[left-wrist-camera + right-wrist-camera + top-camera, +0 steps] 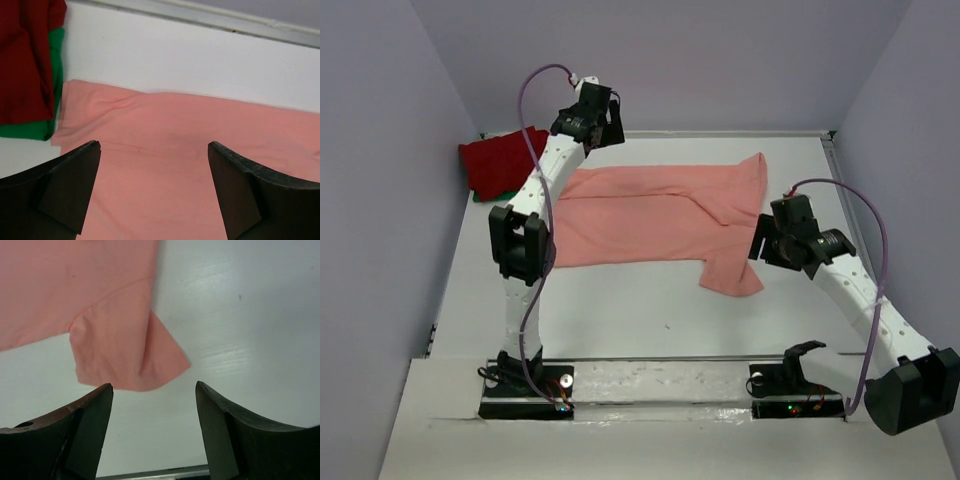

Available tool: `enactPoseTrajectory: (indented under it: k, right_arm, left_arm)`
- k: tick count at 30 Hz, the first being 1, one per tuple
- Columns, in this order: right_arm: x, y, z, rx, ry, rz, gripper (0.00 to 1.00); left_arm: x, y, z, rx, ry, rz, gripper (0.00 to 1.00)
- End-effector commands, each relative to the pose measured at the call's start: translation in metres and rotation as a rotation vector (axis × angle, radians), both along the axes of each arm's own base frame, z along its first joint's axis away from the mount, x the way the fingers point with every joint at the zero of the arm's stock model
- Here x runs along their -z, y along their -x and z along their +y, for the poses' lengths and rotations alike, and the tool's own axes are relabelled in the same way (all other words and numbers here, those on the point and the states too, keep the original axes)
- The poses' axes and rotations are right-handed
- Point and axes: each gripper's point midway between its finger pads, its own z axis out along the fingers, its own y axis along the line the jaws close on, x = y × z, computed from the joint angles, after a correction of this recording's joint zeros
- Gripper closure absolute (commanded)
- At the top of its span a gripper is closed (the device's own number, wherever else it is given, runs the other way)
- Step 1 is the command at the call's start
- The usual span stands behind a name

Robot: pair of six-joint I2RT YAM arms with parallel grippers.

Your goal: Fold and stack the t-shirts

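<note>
A salmon-pink t-shirt (pixel 655 213) lies spread across the middle of the white table, a sleeve (pixel 732 268) trailing toward the near right. At the far left a dark red t-shirt (pixel 498 160) rests folded on a green t-shirt (pixel 35 129), of which only an edge shows. My left gripper (pixel 595 115) hovers over the pink shirt's far left part (pixel 155 165), open, with nothing between its fingers. My right gripper (pixel 775 240) is open beside the sleeve end (pixel 125 352), empty, above bare table.
Purple walls close the table (pixel 620 300) on the left, back and right. A raised rim (pixel 200 15) runs along the far edge. Both arm bases (pixel 525 385) sit on the near ledge.
</note>
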Motion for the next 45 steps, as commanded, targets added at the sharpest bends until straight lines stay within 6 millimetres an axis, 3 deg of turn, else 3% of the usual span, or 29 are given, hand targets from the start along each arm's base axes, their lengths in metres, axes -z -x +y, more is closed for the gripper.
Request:
enactPoseTrajectory:
  k: [1, 4, 8, 12, 16, 17, 23, 30, 34, 45]
  right_arm:
    - [0.004, 0.031, 0.015, 0.07, -0.058, 0.026, 0.29]
    - [0.002, 0.038, 0.021, 0.123, -0.103, 0.059, 0.3]
    - [0.013, 0.053, 0.042, 0.14, -0.267, 0.084, 0.33]
    - [0.017, 0.057, 0.027, 0.216, -0.249, 0.037, 0.34]
    - [0.018, 0.052, 0.023, 0.262, -0.24, 0.023, 0.34]
    - [0.027, 0.053, 0.025, 0.258, -0.239, 0.048, 0.35]
    - [0.053, 0.041, 0.024, 0.248, -0.156, 0.109, 0.5]
    - [0.057, 0.021, -0.003, 0.286, -0.118, 0.116, 0.52]
    - [0.07, 0.024, -0.012, 0.306, -0.142, 0.177, 0.52]
    - [0.09, 0.04, 0.01, 0.315, -0.268, 0.266, 0.52]
  left_arm:
    - [-0.093, 0.045, 0.031, -0.102, -0.025, -0.134, 0.01]
    - [-0.089, 0.068, 0.032, -0.11, -0.001, -0.11, 0.01]
    - [-0.069, 0.117, 0.031, -0.117, 0.046, -0.085, 0.01]
    - [-0.049, 0.155, 0.036, -0.114, 0.075, -0.086, 0.01]
    - [-0.045, 0.18, 0.044, -0.101, 0.099, -0.121, 0.02]
    - [-0.046, 0.187, 0.045, -0.094, 0.106, -0.131, 0.02]
    - [-0.047, 0.199, 0.048, -0.063, 0.107, -0.146, 0.02]
    - [-0.028, 0.205, 0.045, -0.033, 0.109, -0.118, 0.02]
    - [-0.031, 0.207, 0.042, -0.012, 0.124, -0.126, 0.02]
    - [-0.056, 0.211, 0.037, 0.03, 0.156, -0.184, 0.02]
